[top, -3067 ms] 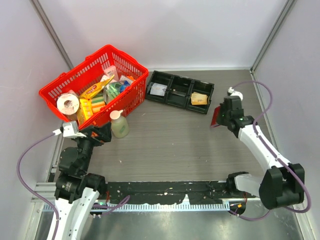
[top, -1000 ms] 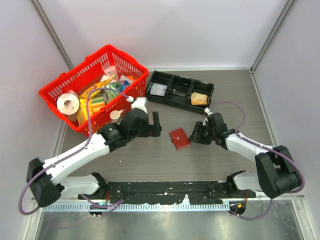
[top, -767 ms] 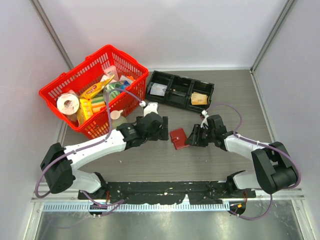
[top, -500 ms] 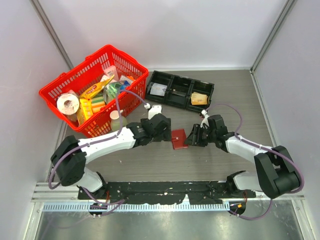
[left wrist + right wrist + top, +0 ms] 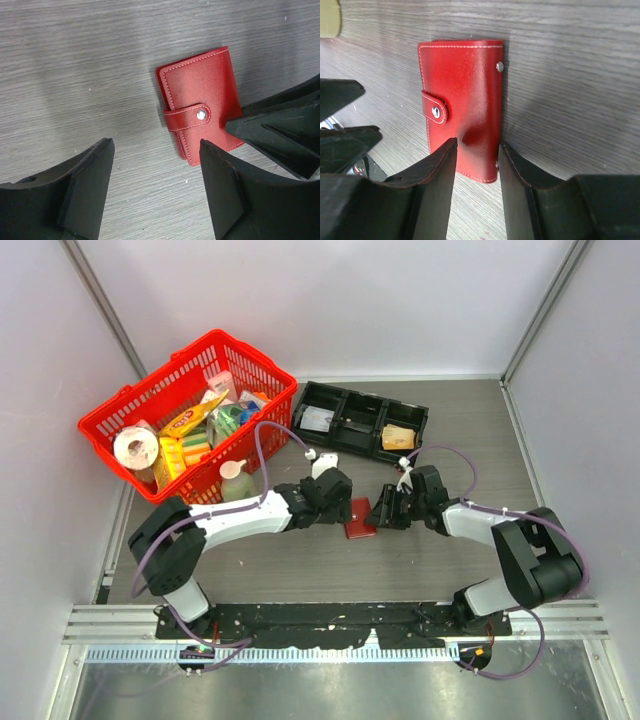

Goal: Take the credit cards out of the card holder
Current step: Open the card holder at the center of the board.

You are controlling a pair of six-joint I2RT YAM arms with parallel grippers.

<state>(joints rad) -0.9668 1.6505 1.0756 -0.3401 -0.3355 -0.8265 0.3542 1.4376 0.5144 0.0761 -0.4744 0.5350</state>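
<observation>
Two grippers flanked the card holder (image 5: 358, 517), which lay flat and snapped shut on the table (image 5: 300, 570); no credit cards showed. My right gripper (image 5: 477, 145) was the nearer. Its jaws stood part open over the holder's near short end, gripping nothing, and the long axis ran straight away from them. My left gripper (image 5: 155, 145), jaws wide and empty, stood just short, with the holder ahead and slightly right.

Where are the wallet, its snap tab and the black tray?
wallet (image 5: 467, 85): right wrist view, red cover.
snap tab (image 5: 186, 117): left wrist view, strap beside the stud.
black tray (image 5: 369, 396): top view, far rim.
</observation>
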